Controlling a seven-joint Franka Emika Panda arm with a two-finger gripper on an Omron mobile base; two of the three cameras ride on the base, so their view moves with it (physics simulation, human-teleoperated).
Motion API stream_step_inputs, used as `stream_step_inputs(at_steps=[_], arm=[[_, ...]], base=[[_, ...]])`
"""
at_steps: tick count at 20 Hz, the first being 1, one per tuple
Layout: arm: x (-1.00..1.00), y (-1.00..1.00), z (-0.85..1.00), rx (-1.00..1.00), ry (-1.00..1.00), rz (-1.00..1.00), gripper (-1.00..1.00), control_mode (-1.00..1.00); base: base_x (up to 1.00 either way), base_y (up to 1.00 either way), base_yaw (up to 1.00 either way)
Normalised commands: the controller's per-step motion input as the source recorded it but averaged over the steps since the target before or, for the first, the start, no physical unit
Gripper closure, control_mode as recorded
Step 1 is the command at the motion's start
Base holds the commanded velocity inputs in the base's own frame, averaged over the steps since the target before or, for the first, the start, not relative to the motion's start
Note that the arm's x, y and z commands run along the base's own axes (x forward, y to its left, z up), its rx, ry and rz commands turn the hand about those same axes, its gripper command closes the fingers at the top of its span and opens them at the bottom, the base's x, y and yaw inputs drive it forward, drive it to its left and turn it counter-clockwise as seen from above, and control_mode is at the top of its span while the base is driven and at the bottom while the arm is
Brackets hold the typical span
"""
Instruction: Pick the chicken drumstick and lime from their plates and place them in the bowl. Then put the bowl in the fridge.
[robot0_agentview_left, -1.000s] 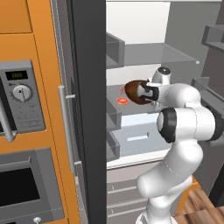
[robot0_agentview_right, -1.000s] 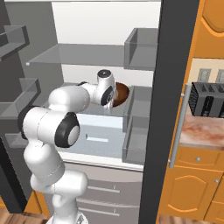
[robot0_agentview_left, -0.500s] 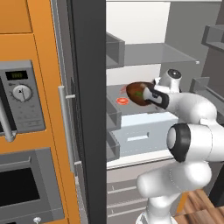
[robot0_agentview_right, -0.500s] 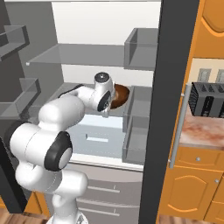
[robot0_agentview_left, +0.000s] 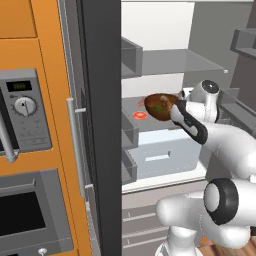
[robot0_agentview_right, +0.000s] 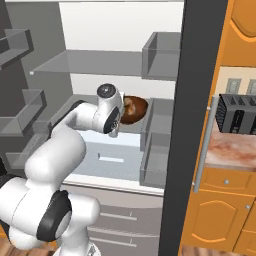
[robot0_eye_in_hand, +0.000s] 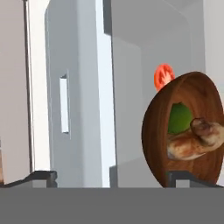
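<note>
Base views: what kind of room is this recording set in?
A rendered home kitchen, it seems. An open fridge with white walls and grey shelves holds a bowl, an orange-framed wall oven stands to its left, and a toaster sits on a counter to its right.

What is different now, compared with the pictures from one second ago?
The tool has opened and let go of the bowl; the arm's elbow has dropped lower. The bowl stayed on the fridge shelf, with the chicken drumstick and lime inside.
</note>
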Motion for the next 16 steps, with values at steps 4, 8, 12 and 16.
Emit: stream_step_inputs(at_steps=[4,8,12,16], arm=[[-0.82,0.18,0.14,0.0,-0.01,0.0,-1.0,-1.0],[-0.94,0.17,0.0,0.0,-0.06,0.0,-1.0,-1.0],[-0.94,0.12,-0.03,0.0,-0.12,0.0,-1.0,-1.0],[-0.94,0.11,-0.13,0.0,-0.15,0.0,-1.0,-1.0]], base=[[0.0,0.0,0.0],[0.0,0.0,0.0],[0.0,0.0,0.0],[0.0,0.0,0.0]])
